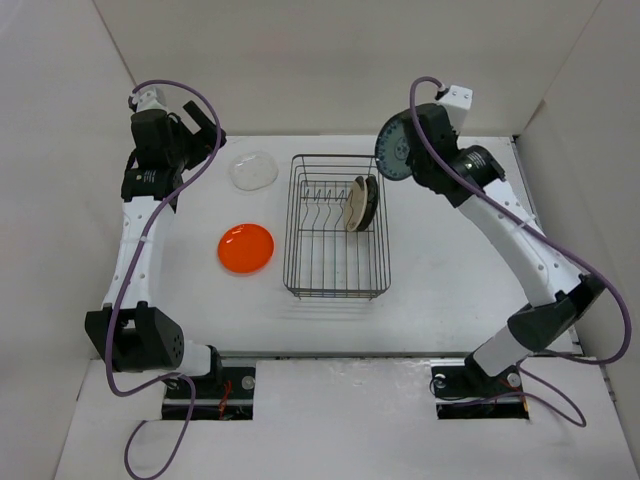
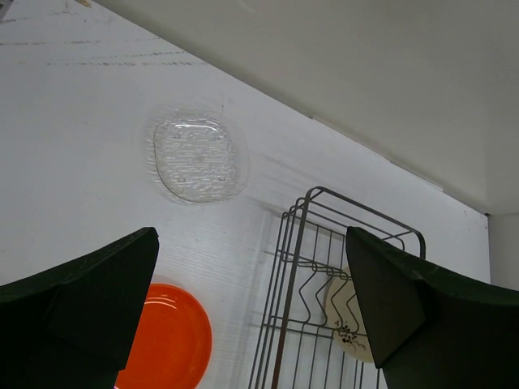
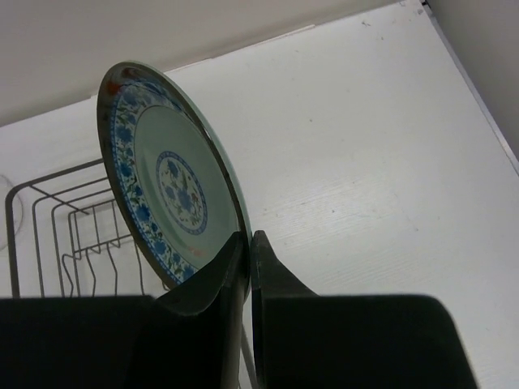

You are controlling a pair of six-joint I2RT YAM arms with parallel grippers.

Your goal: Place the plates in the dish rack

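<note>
The dark wire dish rack [image 1: 300, 262] stands mid-table and holds the cream plate [image 1: 355, 204] and the black plate [image 1: 370, 203] upright at its far right. My right gripper [image 1: 414, 150] is shut on the rim of the teal-blue patterned plate [image 1: 392, 152], held on edge in the air beyond the rack's far right corner; it shows in the right wrist view [image 3: 170, 178]. The orange plate [image 1: 246, 248] and the clear plate [image 1: 253, 170] lie flat left of the rack. My left gripper [image 1: 205, 128] is open and empty, raised near the clear plate [image 2: 199, 158].
White walls close in the table at the back and both sides. In the left wrist view the rack [image 2: 304, 267], the cream plate [image 2: 345, 312] and the orange plate [image 2: 166, 344] show between my fingers.
</note>
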